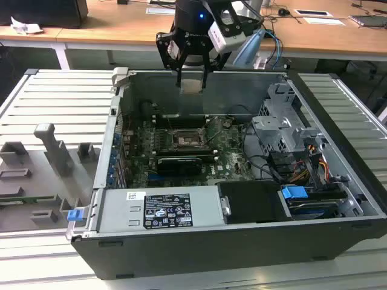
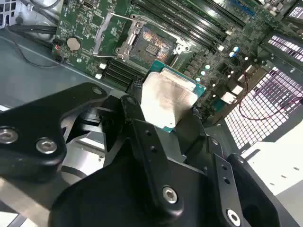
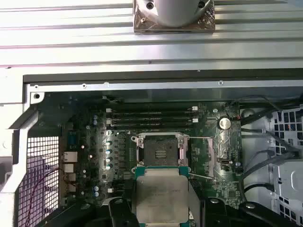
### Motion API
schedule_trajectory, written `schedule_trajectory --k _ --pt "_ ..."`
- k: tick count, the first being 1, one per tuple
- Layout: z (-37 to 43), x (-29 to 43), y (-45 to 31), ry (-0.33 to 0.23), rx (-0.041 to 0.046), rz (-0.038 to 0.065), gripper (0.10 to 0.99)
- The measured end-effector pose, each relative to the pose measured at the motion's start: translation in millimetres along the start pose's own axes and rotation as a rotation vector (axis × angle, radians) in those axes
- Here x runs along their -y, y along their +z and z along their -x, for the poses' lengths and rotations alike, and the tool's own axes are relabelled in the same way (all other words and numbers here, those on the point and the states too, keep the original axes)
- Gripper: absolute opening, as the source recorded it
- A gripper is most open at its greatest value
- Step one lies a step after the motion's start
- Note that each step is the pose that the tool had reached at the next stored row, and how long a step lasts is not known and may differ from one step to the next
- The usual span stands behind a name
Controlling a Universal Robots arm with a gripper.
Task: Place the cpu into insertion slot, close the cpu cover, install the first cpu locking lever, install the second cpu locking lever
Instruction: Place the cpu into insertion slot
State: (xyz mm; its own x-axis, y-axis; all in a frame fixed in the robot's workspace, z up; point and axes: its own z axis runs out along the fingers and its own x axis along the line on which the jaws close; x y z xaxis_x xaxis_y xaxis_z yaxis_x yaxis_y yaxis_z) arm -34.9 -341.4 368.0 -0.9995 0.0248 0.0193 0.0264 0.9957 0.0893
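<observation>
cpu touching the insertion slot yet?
Apart. The exterior view shows the cpu gripped in the tool up near the rim of the case, with the insertion slot well below on the board.

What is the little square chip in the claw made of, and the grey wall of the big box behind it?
The cpu held in the claw seems topped with metal: pale silver-grey, dull sheen, smudged, over a thin green board edge. The case wall looks like thin sheet metal, matte grey with folded rims; which metal cannot be told.
</observation>
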Motion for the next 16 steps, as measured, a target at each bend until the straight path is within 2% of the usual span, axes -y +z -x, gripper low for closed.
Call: schedule_trajectory --k 1,6,12,15,16 --pt "0.0 0.0 0.4 0.021 0.0018 0.000 0.533" --pt "0.1 0.4 3.7 0.034 0.0030 0.001 0.533" --pt "0.1 0.6 5.2 0.090 0.0080 0.001 0.533" --pt "0.1 0.6 5.7 0.175 0.0157 0.003 0.533" --pt "0.1 0.6 5.7 0.184 0.0165 0.004 0.533"
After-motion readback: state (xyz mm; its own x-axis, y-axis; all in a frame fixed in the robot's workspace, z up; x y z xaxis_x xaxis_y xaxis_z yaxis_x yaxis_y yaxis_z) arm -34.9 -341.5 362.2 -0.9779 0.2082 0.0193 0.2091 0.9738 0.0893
